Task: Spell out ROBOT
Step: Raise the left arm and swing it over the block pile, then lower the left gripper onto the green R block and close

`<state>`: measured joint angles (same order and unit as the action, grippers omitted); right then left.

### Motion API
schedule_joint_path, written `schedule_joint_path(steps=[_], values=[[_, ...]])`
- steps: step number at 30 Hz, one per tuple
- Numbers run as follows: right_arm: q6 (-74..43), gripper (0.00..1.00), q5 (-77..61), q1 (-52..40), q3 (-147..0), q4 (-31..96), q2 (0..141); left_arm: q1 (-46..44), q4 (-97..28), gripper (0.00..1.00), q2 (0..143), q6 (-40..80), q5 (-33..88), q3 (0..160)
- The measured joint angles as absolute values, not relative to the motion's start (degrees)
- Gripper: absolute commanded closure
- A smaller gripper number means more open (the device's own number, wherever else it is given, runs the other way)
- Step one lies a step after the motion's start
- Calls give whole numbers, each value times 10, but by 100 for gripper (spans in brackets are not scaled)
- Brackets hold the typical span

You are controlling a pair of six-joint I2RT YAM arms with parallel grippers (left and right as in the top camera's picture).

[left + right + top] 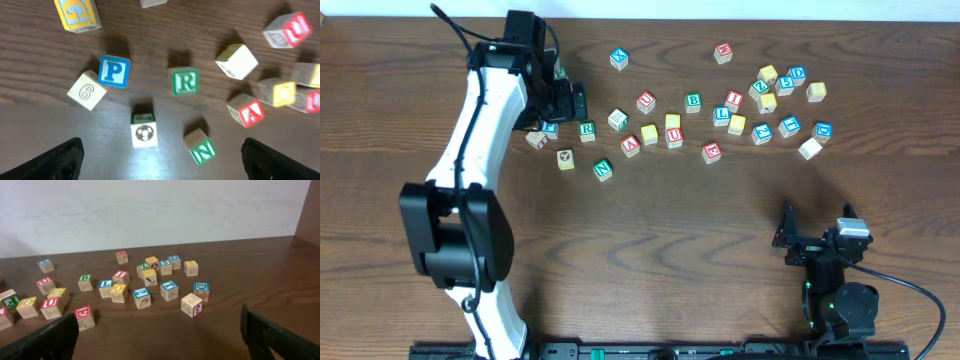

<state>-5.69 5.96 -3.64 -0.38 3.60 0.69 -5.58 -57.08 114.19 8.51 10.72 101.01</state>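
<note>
With our left end effector (162,162) wide open, we are aiming to straddle the green R block (185,81) squarely.

The left arm (485,110) is covered in white shells with black joints and a black cable (453,28); the right arm (840,300) is black, dotted with green lights.
</note>
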Motion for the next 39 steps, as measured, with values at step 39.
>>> schedule_joint_path(steps=[39], values=[[-57,1,60,-36,-4,36,7,-129,-505,1,1216,170,-9,1011]])
